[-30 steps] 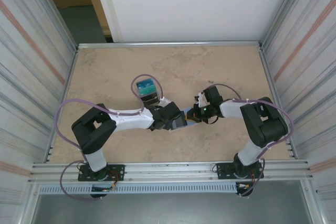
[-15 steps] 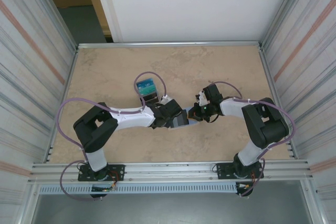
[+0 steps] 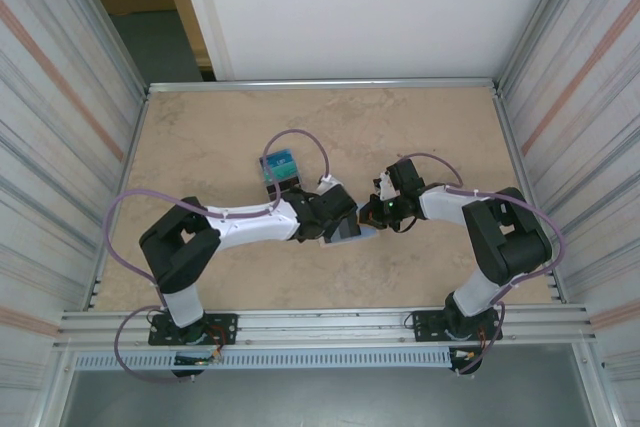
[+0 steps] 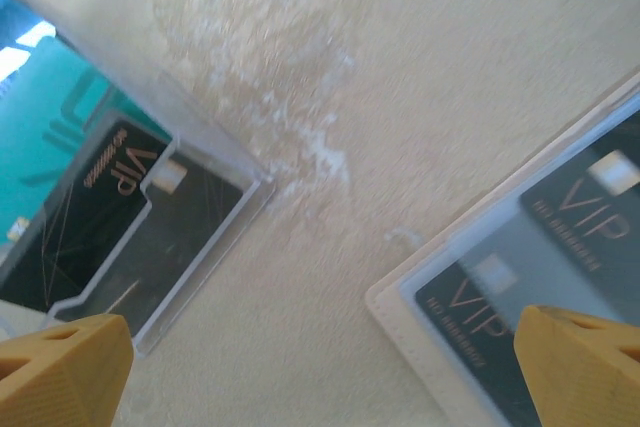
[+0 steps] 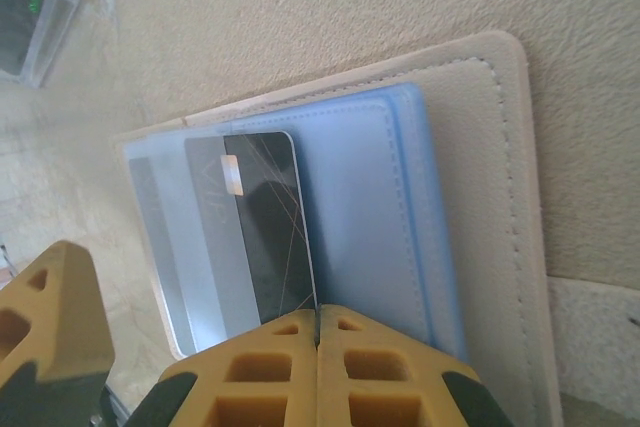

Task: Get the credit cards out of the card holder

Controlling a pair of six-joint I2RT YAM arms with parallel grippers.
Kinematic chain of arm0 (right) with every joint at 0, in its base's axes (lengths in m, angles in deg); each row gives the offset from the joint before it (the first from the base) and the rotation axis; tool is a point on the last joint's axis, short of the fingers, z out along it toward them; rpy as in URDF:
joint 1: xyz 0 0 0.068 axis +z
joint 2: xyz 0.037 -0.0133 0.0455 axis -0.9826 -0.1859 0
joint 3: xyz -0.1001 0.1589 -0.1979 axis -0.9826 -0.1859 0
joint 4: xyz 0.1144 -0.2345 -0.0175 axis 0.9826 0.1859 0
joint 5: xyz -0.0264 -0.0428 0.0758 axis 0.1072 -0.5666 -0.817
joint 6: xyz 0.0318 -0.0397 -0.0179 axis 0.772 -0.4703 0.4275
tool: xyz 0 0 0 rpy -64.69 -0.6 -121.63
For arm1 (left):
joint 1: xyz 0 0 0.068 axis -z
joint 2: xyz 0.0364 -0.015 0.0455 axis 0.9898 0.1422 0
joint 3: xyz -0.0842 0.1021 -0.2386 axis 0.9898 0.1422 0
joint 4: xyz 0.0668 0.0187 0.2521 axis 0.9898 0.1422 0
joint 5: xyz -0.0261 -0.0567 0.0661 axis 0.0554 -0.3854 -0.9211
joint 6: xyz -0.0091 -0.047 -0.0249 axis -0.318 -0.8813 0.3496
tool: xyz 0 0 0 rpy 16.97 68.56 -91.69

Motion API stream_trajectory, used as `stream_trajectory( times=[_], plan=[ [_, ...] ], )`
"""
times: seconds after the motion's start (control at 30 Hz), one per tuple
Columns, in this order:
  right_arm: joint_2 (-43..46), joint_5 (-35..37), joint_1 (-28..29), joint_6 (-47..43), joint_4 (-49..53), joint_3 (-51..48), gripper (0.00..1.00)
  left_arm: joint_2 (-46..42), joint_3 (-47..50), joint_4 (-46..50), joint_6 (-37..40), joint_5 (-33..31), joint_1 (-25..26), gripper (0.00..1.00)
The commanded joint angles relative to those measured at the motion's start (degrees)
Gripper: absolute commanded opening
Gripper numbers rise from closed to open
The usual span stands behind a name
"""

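Observation:
The card holder (image 5: 510, 197) lies open on the table, beige outside with pale blue lining. A black credit card (image 5: 268, 237) sticks partway out of its clear pocket. My right gripper (image 5: 318, 319) is shut on that card's near edge. In the left wrist view the card holder (image 4: 420, 317) is at the right, with dark VIP cards (image 4: 560, 217) behind its clear window. My left gripper (image 4: 320, 377) hovers open over bare table beside it, one fingertip (image 4: 62, 365) at each lower corner. From above, both grippers (image 3: 345, 227) (image 3: 376, 215) meet over the card holder (image 3: 368, 235).
A flat teal-and-dark item in a clear case (image 3: 280, 169) lies just behind the left wrist, also at the left of the left wrist view (image 4: 100, 207). Ribbed walls close in the table (image 3: 200, 137) on both sides, with a metal rail at the near edge.
The left arm has edged slightly right and forward toward the card holder, and its cable loop has shifted. The right gripper stays shut in place.

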Motion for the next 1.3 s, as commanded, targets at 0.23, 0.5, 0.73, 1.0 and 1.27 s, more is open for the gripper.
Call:
stream_trajectory(
  times=[0.23, 0.5, 0.73, 1.0, 1.27],
  plan=[
    [2.15, 1.58, -0.18, -1.03, 2.34, 1.06, 0.0, 5.59, -3.49, -1.29, 3.8, 0.09, 0.21, 0.99],
    [1.88, 0.94, -0.48, -0.94, 2.27, 1.22, 0.0, 7.69, -3.72, -0.94, 4.34, 0.38, 0.04, 0.99],
    [2.77, -5.8, -2.48, 1.77, -3.35, -1.25, 0.0, 8.75, -3.29, -0.04, 4.26, 0.48, -0.06, 0.99],
    [1.5, -11.53, -3.71, 5.41, -11.32, -4.0, 0.06, 8.35, -1.83, -0.09, 3.1, 1.37, -0.06, 0.99],
    [-0.37, -13.2, -3.69, 6.79, -15.73, -4.95, 0.19, 8.31, -1.39, -0.6, 2.73, 1.81, 0.03, 0.99]
  ],
)
